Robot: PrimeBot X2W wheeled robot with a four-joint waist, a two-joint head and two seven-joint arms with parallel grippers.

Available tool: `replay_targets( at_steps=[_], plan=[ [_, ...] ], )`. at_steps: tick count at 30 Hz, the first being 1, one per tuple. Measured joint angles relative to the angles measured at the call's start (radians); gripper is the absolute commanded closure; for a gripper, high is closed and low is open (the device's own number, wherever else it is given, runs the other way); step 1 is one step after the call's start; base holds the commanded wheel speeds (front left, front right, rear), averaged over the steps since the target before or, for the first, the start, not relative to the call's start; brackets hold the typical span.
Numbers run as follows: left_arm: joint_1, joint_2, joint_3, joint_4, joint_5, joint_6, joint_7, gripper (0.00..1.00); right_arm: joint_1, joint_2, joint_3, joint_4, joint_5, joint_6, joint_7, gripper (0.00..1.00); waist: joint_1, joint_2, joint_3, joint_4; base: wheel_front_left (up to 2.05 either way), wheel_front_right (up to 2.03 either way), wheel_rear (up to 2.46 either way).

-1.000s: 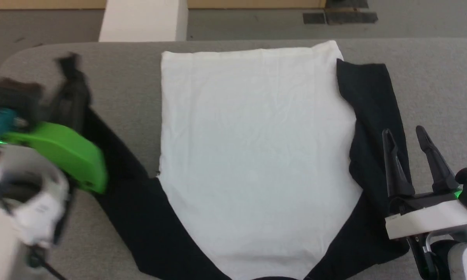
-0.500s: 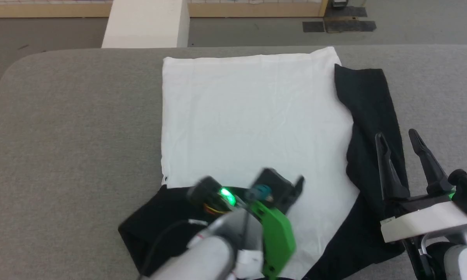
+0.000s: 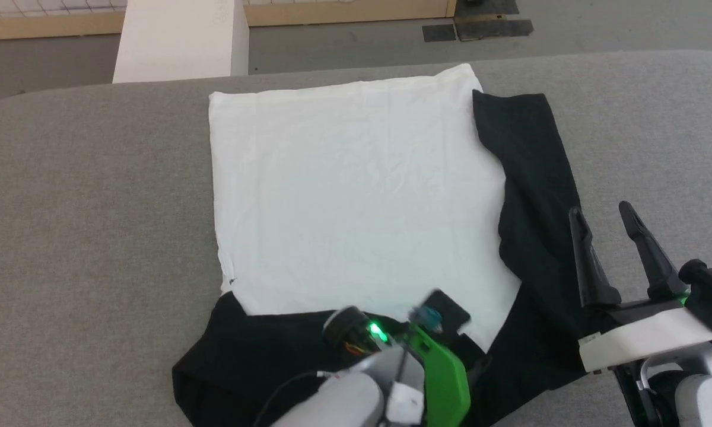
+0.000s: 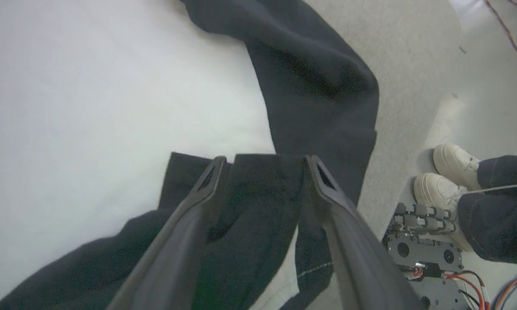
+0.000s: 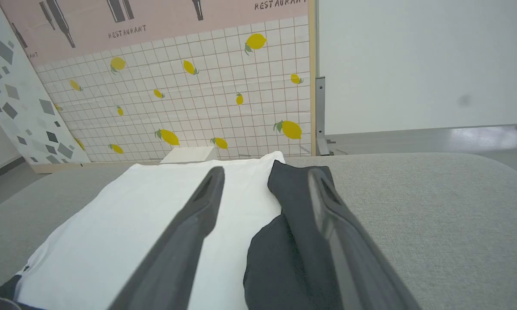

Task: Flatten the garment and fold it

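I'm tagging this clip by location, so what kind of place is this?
Probably a robot test lab or staged set, not a home: a printed lemon-tile backdrop panel, a grey padded table, and exposed electronics near the floor.

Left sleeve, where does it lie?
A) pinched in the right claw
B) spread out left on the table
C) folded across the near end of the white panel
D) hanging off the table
C: the left sleeve lies across the near end of the white panel, below the left claw; the right claw is open, empty.
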Motion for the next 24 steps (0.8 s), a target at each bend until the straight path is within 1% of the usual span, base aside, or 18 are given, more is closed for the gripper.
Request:
replay_targets(
  at_steps=[3,5,7,10,13,17,21,24],
  plan=[
    [0.001,0.002,0.080,-0.055,-0.048,0.018,-0.056,0.00,0.001,-0.004,-0.009,0.000,0.000,0.000,0.006,0.00,0.0000,0.0000,-0.006,0.007,0.00,0.00,0.00],
    [0.001,0.019,0.136,-0.100,-0.068,0.040,-0.105,0.00,0.001,-0.009,-0.014,0.001,0.000,0.000,0.012,0.00,0.0000,0.0000,-0.008,0.014,0.00,0.00,0.00],
    [0.002,0.048,0.205,-0.141,-0.067,0.080,-0.164,0.00,0.001,-0.017,-0.021,0.000,0.000,0.000,0.021,0.00,0.0000,0.0000,-0.010,0.023,0.00,0.00,0.00],
    [0.018,0.105,0.329,-0.187,-0.058,0.156,-0.290,0.00,-0.001,-0.030,-0.027,0.001,0.000,0.000,0.045,0.00,0.0000,0.0000,-0.007,0.036,0.00,0.00,0.00],
    [0.049,0.172,0.443,-0.199,-0.039,0.210,-0.434,0.00,-0.033,-0.052,-0.033,0.009,0.000,0.000,0.072,0.00,0.0000,0.0000,0.008,0.045,0.00,0.00,0.00],
    [0.087,0.223,0.533,-0.177,-0.022,0.225,-0.591,0.00,-0.125,-0.087,-0.039,0.051,0.000,0.000,0.115,0.00,0.0000,0.0000,0.034,0.055,0.00,0.00,0.00],
    [0.114,0.244,0.604,-0.146,-0.021,0.225,-0.655,0.00,-0.228,-0.106,-0.037,0.128,0.018,0.000,0.183,0.00,0.0001,0.0000,0.066,0.065,0.00,0.00,0.00],
    [0.124,0.238,0.652,-0.146,-0.017,0.228,-0.667,0.00,-0.336,-0.130,-0.045,0.222,0.036,0.000,0.240,0.00,0.0001,0.0000,0.098,0.071,0.00,0.00,0.00]
  ],
)
